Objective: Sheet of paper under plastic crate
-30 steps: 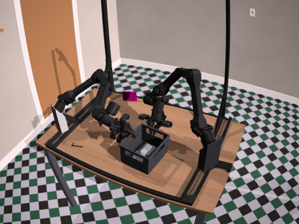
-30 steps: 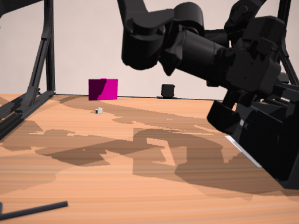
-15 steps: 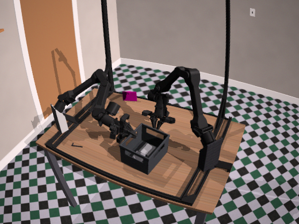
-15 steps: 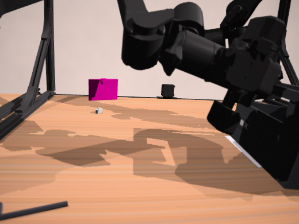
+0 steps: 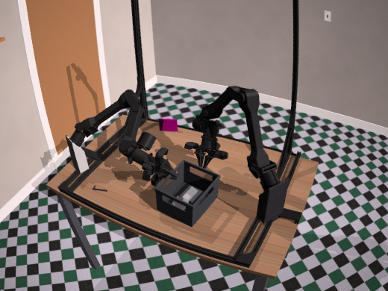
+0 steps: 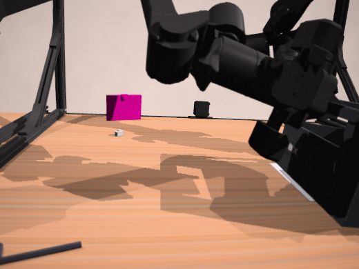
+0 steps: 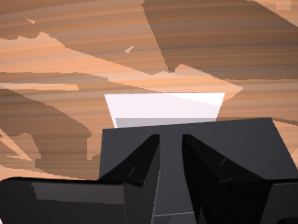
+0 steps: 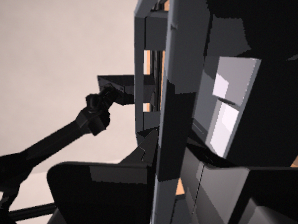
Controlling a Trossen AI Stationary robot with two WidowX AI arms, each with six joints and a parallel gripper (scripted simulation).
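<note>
The dark crate point(image 5: 175, 214) point(image 7: 250, 150) stands about level on the table; any slight tilt is hard to tell. The white sheet point(image 6: 293, 183) point(image 7: 165, 105) lies flat, a strip of it showing past the crate's bottom edge; the rest is hidden by the crate. My right gripper point(image 5: 175, 173) point(image 8: 165, 135) is shut on the crate's wall at its rim. My left gripper point(image 5: 203, 166) point(image 7: 170, 142) points down by the crate's back side, its empty fingers slightly apart; whether they touch the crate cannot be told. White patches show inside the crate.
A magenta box point(image 5: 169, 124) point(image 6: 128, 107) stands at the table's far edge, with a small white object point(image 6: 118, 133) nearer. A thin black tool point(image 5: 100, 189) point(image 6: 41, 253) lies on the table. Black frame rails run along the table's edges. Both arms arch toward the crate from opposite sides.
</note>
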